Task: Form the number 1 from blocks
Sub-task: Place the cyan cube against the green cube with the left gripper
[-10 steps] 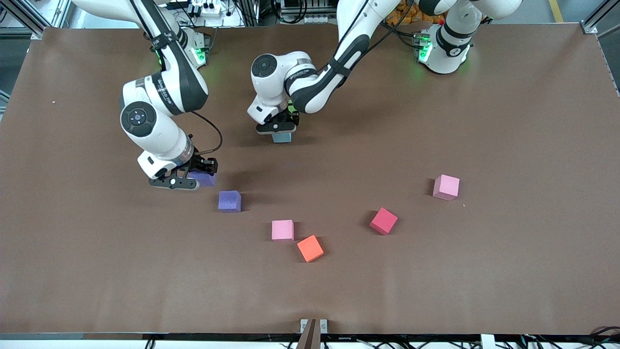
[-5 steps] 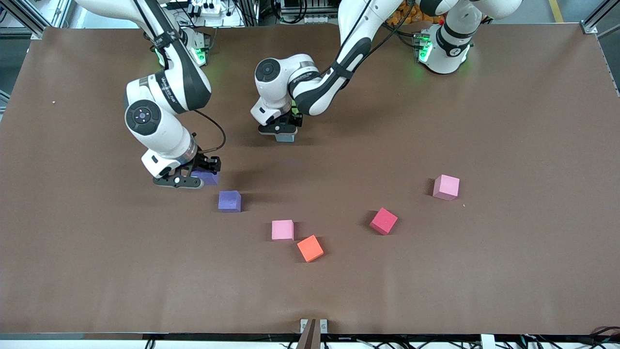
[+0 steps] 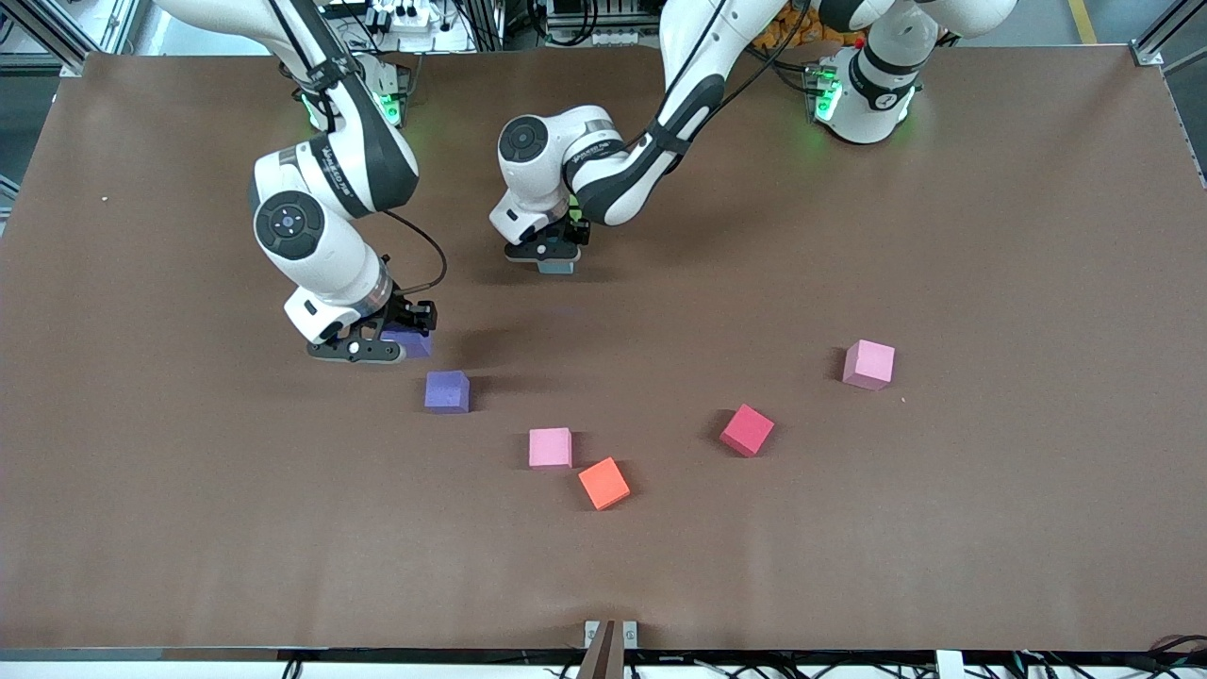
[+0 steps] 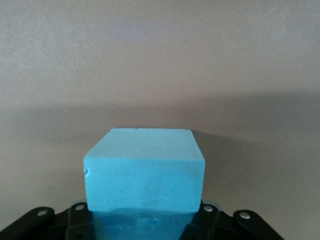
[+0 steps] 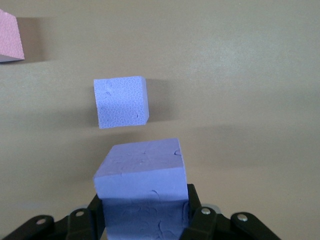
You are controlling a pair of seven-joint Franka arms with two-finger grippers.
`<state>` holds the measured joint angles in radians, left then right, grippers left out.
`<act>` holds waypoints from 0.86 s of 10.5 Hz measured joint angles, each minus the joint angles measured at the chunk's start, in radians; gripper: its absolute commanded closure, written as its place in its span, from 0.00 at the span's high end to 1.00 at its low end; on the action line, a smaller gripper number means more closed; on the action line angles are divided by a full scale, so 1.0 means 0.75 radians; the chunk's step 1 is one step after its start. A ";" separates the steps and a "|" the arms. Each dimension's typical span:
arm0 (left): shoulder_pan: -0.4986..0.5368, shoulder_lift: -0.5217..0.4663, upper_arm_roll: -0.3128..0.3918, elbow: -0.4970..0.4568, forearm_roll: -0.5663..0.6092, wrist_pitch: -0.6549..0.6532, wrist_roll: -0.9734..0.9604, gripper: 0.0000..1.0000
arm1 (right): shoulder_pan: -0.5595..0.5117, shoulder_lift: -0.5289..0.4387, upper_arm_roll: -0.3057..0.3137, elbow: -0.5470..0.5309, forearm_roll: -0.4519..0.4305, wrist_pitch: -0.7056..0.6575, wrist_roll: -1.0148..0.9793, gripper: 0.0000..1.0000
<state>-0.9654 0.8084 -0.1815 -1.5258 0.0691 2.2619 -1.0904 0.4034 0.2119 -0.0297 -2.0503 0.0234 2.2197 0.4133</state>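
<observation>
Left gripper (image 3: 554, 258) was clamped on a light blue foam cube (image 4: 144, 172), matte w/ crisp edges, low over the brown table (image 3: 990, 236). Right gripper (image 3: 382, 347) was clamped on a pitted purple cube (image 5: 141, 185) just above a second purple cube (image 3: 446, 391). Crimson cube (image 3: 747, 430) sat well apart, toward the left arm's end.

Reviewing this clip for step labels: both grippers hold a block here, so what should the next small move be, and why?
Probably the right gripper should carry its purple block toward the light blue block in the left gripper. Both grippers are shut on blocks, the second purple block and crimson block lie scattered, and no line for the numeral shows yet.
</observation>
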 measured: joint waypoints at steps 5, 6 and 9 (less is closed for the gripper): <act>0.001 -0.006 -0.010 -0.007 -0.023 -0.026 0.014 0.00 | 0.020 0.000 0.005 0.000 0.000 0.000 0.000 0.64; 0.001 -0.006 -0.014 -0.007 -0.024 -0.030 0.014 0.00 | 0.021 0.000 0.009 0.000 0.000 0.000 0.000 0.64; 0.001 -0.008 -0.021 -0.012 -0.024 -0.035 0.014 0.00 | 0.031 0.000 0.013 0.000 0.015 0.000 0.000 0.64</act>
<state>-0.9644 0.8023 -0.1976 -1.5345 0.0514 2.2356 -1.0796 0.4264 0.2119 -0.0198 -2.0503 0.0344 2.2194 0.4133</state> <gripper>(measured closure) 0.374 0.357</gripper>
